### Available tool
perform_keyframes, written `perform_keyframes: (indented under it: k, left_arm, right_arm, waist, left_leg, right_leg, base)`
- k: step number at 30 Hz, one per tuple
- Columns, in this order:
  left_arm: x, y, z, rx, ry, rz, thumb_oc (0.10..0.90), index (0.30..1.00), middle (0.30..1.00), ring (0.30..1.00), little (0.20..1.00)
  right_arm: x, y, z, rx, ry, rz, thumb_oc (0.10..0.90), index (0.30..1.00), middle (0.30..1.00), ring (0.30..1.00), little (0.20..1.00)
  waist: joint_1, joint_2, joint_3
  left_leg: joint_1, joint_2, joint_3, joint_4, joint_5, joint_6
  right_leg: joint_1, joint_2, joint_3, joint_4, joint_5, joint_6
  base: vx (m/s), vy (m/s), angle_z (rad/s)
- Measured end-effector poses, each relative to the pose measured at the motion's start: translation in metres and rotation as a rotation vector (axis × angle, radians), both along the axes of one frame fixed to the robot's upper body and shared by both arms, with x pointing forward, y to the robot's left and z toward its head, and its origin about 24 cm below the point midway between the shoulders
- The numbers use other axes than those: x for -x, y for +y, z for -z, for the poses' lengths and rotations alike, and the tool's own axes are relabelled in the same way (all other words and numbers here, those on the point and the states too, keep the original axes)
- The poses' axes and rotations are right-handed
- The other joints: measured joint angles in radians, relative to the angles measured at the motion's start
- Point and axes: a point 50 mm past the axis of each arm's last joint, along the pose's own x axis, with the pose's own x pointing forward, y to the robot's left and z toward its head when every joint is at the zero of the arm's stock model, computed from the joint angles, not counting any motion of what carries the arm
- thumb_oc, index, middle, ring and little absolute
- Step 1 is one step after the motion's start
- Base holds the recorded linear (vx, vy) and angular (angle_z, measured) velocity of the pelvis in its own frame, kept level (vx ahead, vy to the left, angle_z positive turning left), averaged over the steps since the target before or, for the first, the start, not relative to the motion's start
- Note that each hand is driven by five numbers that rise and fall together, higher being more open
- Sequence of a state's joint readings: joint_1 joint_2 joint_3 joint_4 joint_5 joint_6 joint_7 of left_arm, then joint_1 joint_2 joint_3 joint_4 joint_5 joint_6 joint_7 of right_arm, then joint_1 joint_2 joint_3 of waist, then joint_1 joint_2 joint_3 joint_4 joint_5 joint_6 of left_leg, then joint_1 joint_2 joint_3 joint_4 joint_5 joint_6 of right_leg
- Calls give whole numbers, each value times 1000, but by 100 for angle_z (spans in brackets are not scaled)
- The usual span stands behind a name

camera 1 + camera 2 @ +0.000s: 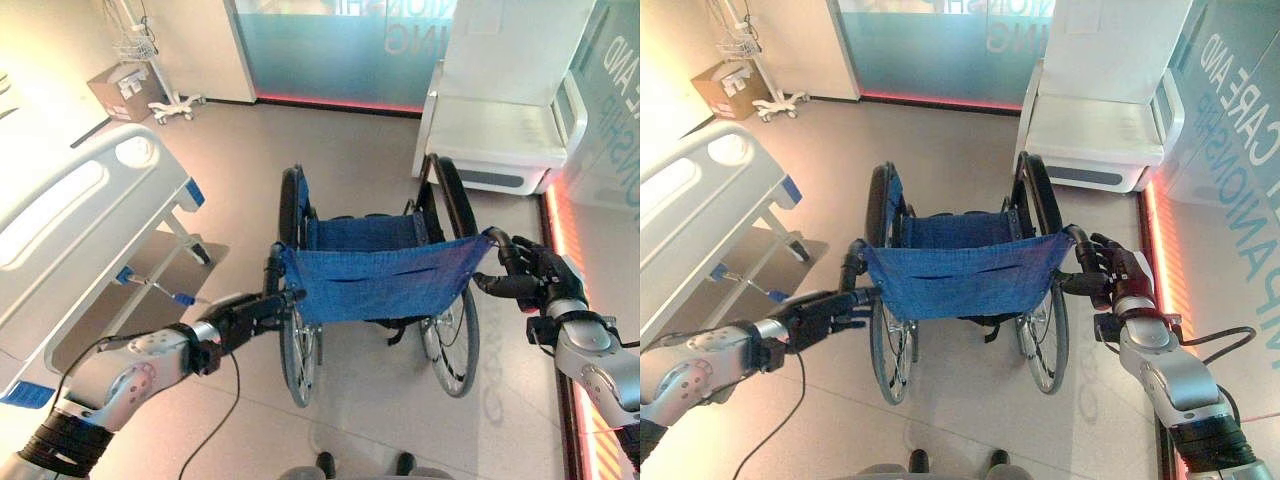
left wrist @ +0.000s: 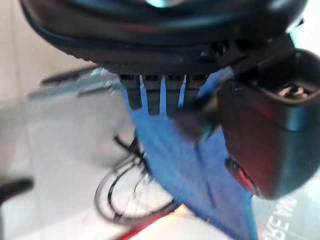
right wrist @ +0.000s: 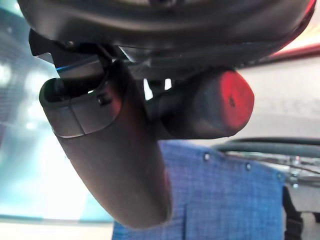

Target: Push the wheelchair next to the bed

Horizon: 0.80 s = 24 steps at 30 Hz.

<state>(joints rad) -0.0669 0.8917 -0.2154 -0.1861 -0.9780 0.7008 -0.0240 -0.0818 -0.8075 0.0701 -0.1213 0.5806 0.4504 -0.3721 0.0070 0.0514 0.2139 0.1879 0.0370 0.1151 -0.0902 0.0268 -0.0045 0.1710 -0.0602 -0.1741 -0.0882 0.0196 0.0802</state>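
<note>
At the centre of the floor (image 1: 380, 420), seen from the head camera, stands the wheelchair (image 1: 375, 270), its blue fabric backrest (image 1: 385, 280) facing the robot and its two large wheels at about 7 and 5 o'clock of the seat. The left hand (image 1: 245, 318) comes in from 8 o'clock and has its fingers still open at the left push handle (image 1: 274, 270), at the backrest's left edge. The right hand (image 1: 535, 280) comes in from 4 o'clock and is still open round the right push handle (image 1: 500, 245); in the right wrist view the thumb (image 3: 115, 160) and the handle's rounded black end (image 3: 210, 107) lie close together under the palm, with the blue cloth just past them. In the left wrist view the fingers (image 2: 160, 95) lie against the blue fabric, a spoked wheel beyond.

The bed (image 1: 80, 220) lies at 9 to 10 o'clock of the wheelchair, apart from it, with a white footboard and side rail and blue fittings on its frame. The wheelchair's left wheel is near the bed's foot corner but not touching it. At 1 o'clock, beyond the chair, stands a white reclining chair (image 1: 500, 130) against a frosted glass wall (image 1: 330, 50). At 11 o'clock, far off, are a cardboard box (image 1: 118, 88) and a wheeled stand (image 1: 165, 100) beside it. A red strip of light runs along the floor's edge at 3 o'clock.
</note>
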Motion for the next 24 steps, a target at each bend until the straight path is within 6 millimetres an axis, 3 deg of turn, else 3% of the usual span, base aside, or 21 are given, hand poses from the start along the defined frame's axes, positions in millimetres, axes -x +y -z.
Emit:
perform_keyframes:
  k: [24]
  left_arm:
    - [-3,-6,-2,45,-28,-78,400,300,300,300,300]
  right_arm:
    - [-6,-1,-2,31,-6,11,400,300,300,300,300]
  waist:
    - [6,-7,4]
  left_leg:
    - [-1,-1,-1,0,0,0]
  right_leg:
    - [0,-1,-1,0,1,2]
  base:
    - [1,-7,0]
